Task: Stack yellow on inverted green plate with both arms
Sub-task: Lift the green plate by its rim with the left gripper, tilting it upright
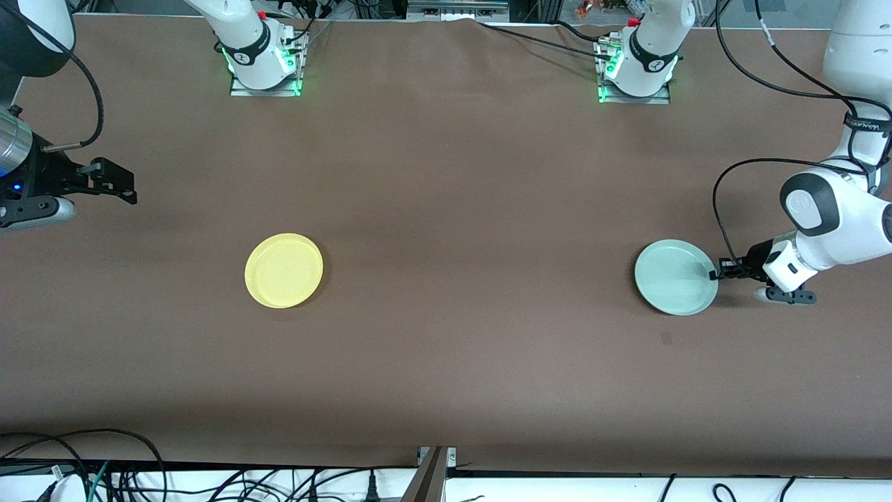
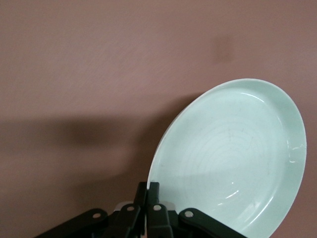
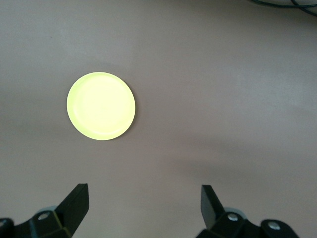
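Observation:
The pale green plate (image 1: pixel 676 277) lies hollow side up toward the left arm's end of the table. My left gripper (image 1: pixel 714 273) is shut on its rim at the edge nearest that end; in the left wrist view the two fingers (image 2: pixel 154 191) pinch the green plate's (image 2: pixel 233 158) rim between them. The yellow plate (image 1: pixel 283 270) lies right way up toward the right arm's end, level with the green one and well apart from it. My right gripper (image 1: pixel 122 185) hangs open in the air at that end of the table. The right wrist view shows the yellow plate (image 3: pixel 101 106) ahead of my open right gripper (image 3: pixel 144 188).
The brown table cover (image 1: pixel 446 174) stretches between the two plates. Both arm bases (image 1: pixel 265 66) (image 1: pixel 634 73) stand along the table's edge farthest from the front camera. Cables (image 1: pixel 104 474) run below the nearest edge.

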Robot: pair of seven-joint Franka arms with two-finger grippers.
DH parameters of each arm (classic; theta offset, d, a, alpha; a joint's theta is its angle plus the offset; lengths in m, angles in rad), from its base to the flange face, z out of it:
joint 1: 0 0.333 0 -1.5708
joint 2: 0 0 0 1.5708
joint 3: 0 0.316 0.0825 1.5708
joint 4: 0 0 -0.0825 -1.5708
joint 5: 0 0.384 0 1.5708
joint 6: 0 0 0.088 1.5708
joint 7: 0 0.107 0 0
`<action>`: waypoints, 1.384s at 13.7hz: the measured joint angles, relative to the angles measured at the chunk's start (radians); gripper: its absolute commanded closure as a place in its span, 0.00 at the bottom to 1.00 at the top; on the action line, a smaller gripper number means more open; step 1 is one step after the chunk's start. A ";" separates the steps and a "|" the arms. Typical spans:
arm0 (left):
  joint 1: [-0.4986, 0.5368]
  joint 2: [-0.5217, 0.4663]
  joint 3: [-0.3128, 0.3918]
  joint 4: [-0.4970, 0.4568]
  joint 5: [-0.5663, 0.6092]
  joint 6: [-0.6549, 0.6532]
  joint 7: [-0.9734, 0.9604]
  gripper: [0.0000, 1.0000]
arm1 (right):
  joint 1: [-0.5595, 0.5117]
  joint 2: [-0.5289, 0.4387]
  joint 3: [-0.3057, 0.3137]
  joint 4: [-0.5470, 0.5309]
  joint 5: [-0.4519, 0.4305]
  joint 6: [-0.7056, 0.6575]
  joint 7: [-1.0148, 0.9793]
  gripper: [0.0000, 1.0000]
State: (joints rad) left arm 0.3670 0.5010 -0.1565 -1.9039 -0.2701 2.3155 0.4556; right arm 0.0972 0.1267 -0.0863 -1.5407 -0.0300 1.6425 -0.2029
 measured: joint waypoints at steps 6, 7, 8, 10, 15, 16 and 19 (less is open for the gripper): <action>-0.260 -0.105 -0.045 0.086 0.500 -0.032 -0.425 1.00 | 0.000 0.000 -0.001 0.000 0.001 0.000 0.000 0.00; -0.324 -0.117 -0.047 0.091 0.625 -0.053 -0.530 1.00 | 0.000 0.000 -0.001 0.000 0.001 0.000 0.000 0.00; -0.390 -0.124 -0.049 0.098 0.755 -0.093 -0.642 1.00 | 0.000 0.000 -0.001 0.000 0.001 0.000 0.000 0.00; -0.542 -0.121 -0.053 0.122 0.999 -0.230 -0.876 1.00 | 0.000 0.000 -0.001 0.000 0.002 0.000 0.000 0.00; -0.897 0.006 -0.047 0.219 1.388 -0.601 -1.197 1.00 | 0.000 0.000 -0.001 0.000 0.002 0.000 0.000 0.00; -0.946 0.043 -0.044 0.235 1.437 -0.651 -1.251 1.00 | 0.000 0.000 -0.001 0.001 0.002 0.000 0.000 0.00; -1.072 0.147 -0.038 0.263 1.522 -0.780 -1.418 1.00 | 0.000 0.000 -0.001 0.001 0.002 0.000 0.000 0.00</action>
State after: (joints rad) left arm -0.7054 0.6476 -0.1942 -1.6413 1.2519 1.5358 -0.9621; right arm 0.0972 0.1265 -0.0878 -1.5398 -0.0283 1.6425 -0.2029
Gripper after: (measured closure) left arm 0.974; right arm 0.000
